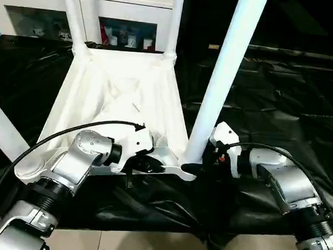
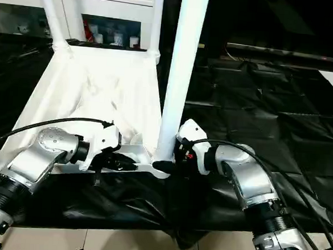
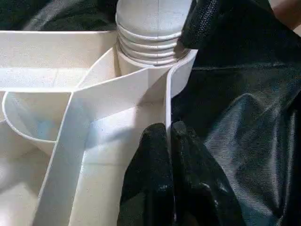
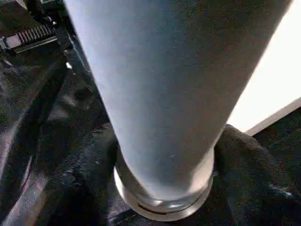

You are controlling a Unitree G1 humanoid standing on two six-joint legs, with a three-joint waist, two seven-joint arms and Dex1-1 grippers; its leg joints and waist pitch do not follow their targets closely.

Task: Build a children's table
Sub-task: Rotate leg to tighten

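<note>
the white children's table [image 1: 120, 99] lies upside down on a tabletop draped in black sheeting [image 1: 270, 109], ribbed underside up, legs rising from its corner sockets. the near right leg [image 1: 224, 77] stands tilted in its corner socket [image 3: 150, 56], threads showing at the base. the left gripper [image 3: 169, 141] has its fingers [image 3: 153, 155] closed together on the thin rim beside that socket. the right gripper [image 1: 192, 168] has its fingers around the foot of the same leg, closing on it. white cabinets [image 1: 123, 13] stand behind.
</note>
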